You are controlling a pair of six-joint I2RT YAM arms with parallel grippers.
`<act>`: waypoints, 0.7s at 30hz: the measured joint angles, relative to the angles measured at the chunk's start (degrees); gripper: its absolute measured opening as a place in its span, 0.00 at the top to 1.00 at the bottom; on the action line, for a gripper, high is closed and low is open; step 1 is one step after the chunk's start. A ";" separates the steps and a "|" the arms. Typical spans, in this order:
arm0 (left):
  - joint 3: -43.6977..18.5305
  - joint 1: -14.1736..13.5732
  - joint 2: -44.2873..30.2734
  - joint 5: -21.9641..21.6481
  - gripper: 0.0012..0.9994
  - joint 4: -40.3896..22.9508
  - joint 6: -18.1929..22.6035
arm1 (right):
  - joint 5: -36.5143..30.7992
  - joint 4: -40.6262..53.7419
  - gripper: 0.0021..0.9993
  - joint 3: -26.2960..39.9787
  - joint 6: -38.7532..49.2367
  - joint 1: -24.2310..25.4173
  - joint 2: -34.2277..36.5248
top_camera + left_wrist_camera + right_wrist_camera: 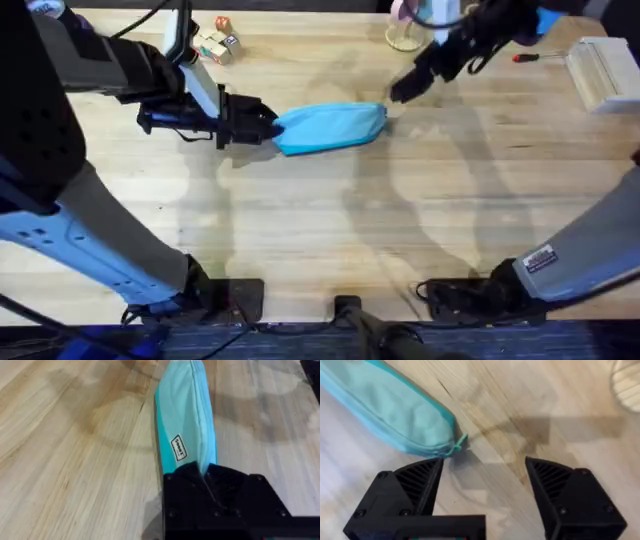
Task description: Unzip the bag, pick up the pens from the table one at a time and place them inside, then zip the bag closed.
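The left gripper (pixel 268 125) is clamped on the bag (pixel 335 127) at its 9 o'clock end; the right gripper (pixel 400 88), fingers apart, hovers near the pull (pixel 458 443). The bag looks zipped, so the task seems nearly done.

- The worktop (pixel 330 230) is light wooden butcher-block, laid in long plank strips with visible grain and a few darker streaks.
- Soft, overlapping shadows fall across its middle, so light comes from above.
- Near the far edge lie small coloured blocks (pixel 215 43), a pale wooden stand (pixel 404 38), a red-handled screwdriver (pixel 528 57) and a pale ribbed box (pixel 603 72).
- Dark cables (pixel 340 318) run along the near edge.
- A dark strip lies beyond the far edge.
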State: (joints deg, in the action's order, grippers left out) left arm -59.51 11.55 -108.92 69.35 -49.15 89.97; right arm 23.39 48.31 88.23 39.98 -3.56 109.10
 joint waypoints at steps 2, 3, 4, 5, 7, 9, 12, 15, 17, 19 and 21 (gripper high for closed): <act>0.00 0.00 0.00 -0.08 0.96 -0.17 0.02 | -0.03 2.25 0.00 2.56 0.03 -0.41 -1.57; 0.00 0.00 0.00 -0.11 0.96 -0.27 0.00 | -0.04 2.90 0.00 3.59 0.04 -0.45 -2.26; 0.00 0.00 0.00 -0.12 0.96 -0.39 0.00 | -0.05 3.58 0.00 4.62 0.04 -0.45 -3.00; 0.00 0.00 0.00 -0.14 0.96 -0.47 0.00 | -0.03 4.26 0.00 5.53 0.03 -0.45 -3.70; 0.00 0.00 0.00 -0.14 0.96 -0.54 0.00 | -0.03 5.21 0.00 6.48 0.03 -0.45 -4.73; 0.00 0.00 0.00 -0.14 0.96 -0.54 0.00 | -0.04 5.80 0.00 6.66 0.04 -0.45 -5.52; 0.00 0.00 0.00 -0.14 0.96 -0.54 0.00 | -0.08 6.19 0.00 6.66 0.06 -0.45 -5.62; 0.00 0.00 0.02 -0.04 0.80 -0.56 0.02 | -0.10 6.19 0.00 6.66 0.05 -0.45 -5.62; 0.00 0.13 0.00 0.23 0.47 -0.76 -0.02 | -0.18 6.21 0.00 6.66 0.03 -0.45 -5.63; 0.00 0.29 0.00 0.34 0.18 -0.76 -0.02 | -0.23 6.18 0.00 6.66 0.06 -0.45 -5.64; 0.00 0.38 0.00 0.32 0.02 -0.82 -0.27 | -0.57 6.21 0.00 6.66 0.05 -0.45 -5.63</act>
State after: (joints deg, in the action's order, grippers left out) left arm -59.51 11.94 -108.92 69.67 -49.98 89.71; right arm 22.82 54.52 94.89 40.03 -4.01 103.48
